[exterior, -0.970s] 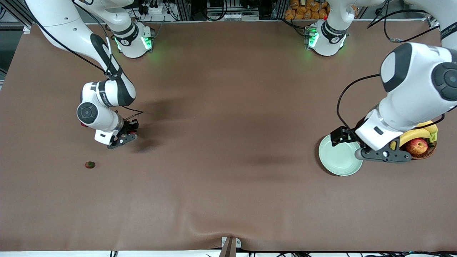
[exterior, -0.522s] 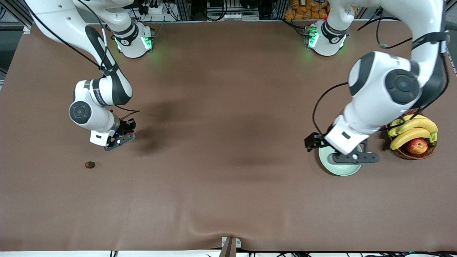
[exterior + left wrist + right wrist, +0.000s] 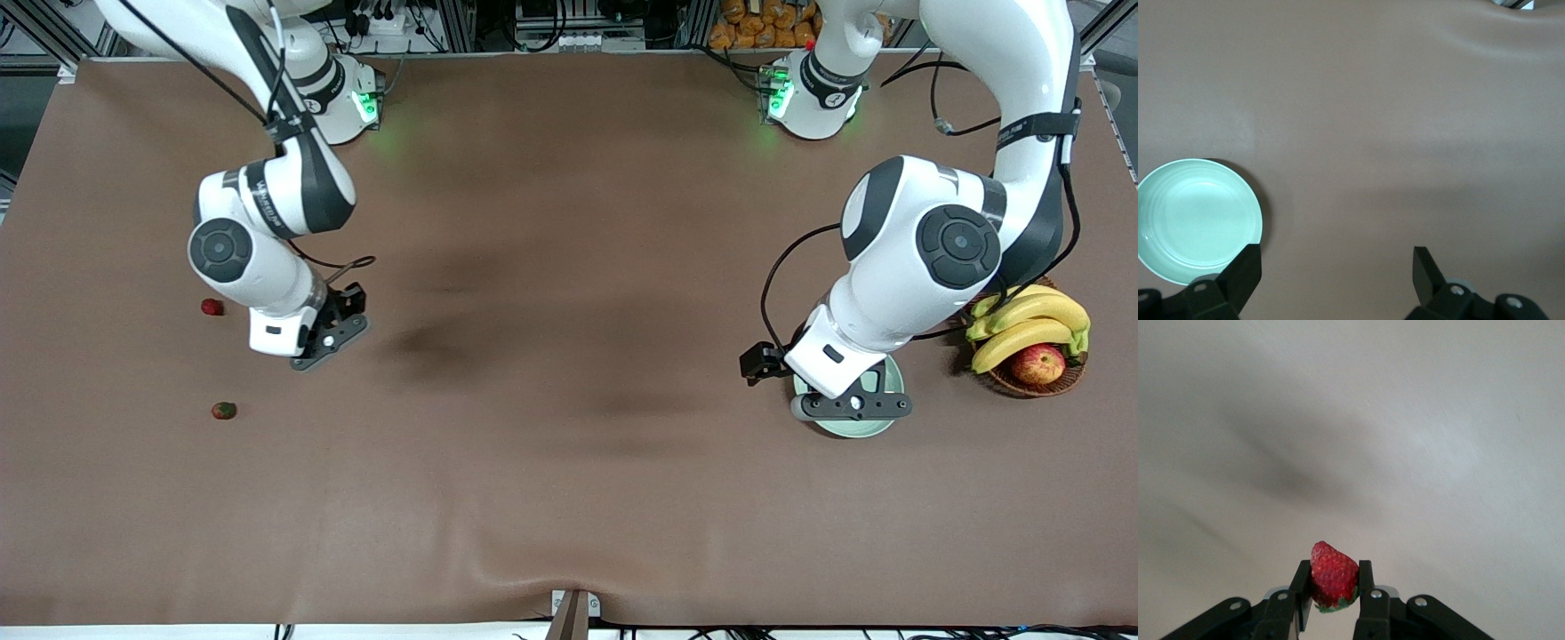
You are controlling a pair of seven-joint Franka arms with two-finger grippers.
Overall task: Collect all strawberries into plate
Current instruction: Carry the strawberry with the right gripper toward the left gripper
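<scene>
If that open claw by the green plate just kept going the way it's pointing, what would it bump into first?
Probably the bare brown tablecloth. The left gripper, open, points down at cloth beside the plate, which sits off to one side of its line. How far down the cloth lies is unclear.

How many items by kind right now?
Strawberries: 3: one in the right pincer, strawberry; two on the table
Plate: 1
Wicker basket: 1
Apple: 1
Banana bunch: 1
Total: 7
</scene>
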